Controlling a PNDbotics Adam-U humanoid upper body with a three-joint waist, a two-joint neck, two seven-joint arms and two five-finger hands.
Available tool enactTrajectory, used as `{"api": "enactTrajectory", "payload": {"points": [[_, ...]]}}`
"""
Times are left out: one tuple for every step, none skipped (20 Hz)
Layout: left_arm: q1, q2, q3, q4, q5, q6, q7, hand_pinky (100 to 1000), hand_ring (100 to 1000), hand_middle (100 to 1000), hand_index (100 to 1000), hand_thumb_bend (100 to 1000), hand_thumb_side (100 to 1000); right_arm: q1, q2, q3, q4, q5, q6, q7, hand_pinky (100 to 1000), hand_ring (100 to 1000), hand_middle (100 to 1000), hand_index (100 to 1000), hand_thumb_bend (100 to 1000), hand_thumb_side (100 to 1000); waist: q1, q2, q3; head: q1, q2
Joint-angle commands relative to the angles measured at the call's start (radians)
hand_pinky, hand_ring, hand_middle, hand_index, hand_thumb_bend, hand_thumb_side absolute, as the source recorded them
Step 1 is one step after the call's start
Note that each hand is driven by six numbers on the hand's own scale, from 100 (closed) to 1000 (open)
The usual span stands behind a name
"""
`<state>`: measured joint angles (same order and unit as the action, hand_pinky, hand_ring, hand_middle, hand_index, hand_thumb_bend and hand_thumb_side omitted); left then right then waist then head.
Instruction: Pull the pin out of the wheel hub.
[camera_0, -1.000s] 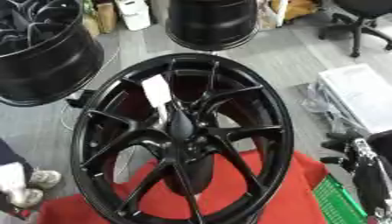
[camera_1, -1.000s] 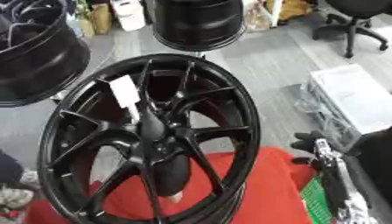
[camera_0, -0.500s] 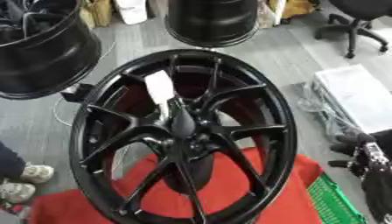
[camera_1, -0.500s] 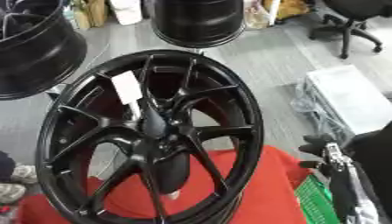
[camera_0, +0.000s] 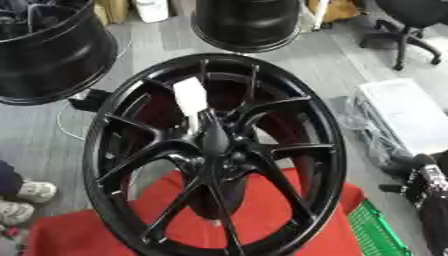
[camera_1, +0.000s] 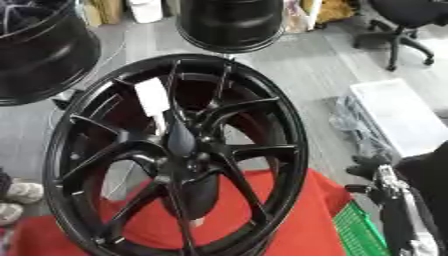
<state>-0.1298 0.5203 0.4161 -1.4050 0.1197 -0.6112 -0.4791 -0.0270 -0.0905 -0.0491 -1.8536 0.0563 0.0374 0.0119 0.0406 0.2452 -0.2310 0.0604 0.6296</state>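
A large black wheel hub (camera_0: 214, 150) with thin spokes stands tilted on a red cloth (camera_0: 271, 225) and fills the middle of both views. A white tag (camera_0: 190, 95) hangs on an upper spoke, just above the hub's centre (camera_1: 185, 150). I cannot make out a pin among the spokes. My right hand (camera_1: 388, 186), black with silver parts, shows at the lower right edge, well apart from the wheel's rim. My left hand is out of sight.
Two more black wheels stand behind, at the top left (camera_0: 48, 55) and top middle (camera_0: 249, 22). A pale box (camera_0: 402, 115) lies right, a green crate (camera_0: 376, 235) at the lower right, an office chair (camera_0: 407, 22) far right. A person's shoes (camera_0: 22, 200) show at the left edge.
The whole picture has shifted a little, so the camera moved. My right hand has drifted slightly toward the right edge. The wheel stays as it was.
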Motion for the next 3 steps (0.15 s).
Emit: {"api": "enactTrajectory", "payload": {"points": [[-0.005,-0.049,0.002,0.004,0.051,0.028,0.033,641,575,712,815,352,795,-0.007,-0.002,-0.003,-0.02,-0.004,-0.002,0.003,626,787,589,749,100,982,0.003,-0.011,0.0,0.002,-0.013],[-0.003,-0.073,-0.002,0.003,0.066,0.043,0.048,640,574,707,814,351,799,-0.006,-0.003,-0.004,-0.019,-0.004,-0.002,0.002,626,787,588,749,100,981,0.005,-0.012,-0.001,0.001,-0.012],[0.0,-0.098,-0.006,-0.003,0.081,0.058,0.06,639,572,703,813,350,800,-0.006,-0.004,-0.005,-0.019,-0.003,-0.003,0.001,626,787,588,749,100,976,0.006,-0.013,-0.001,0.001,-0.011]]}}
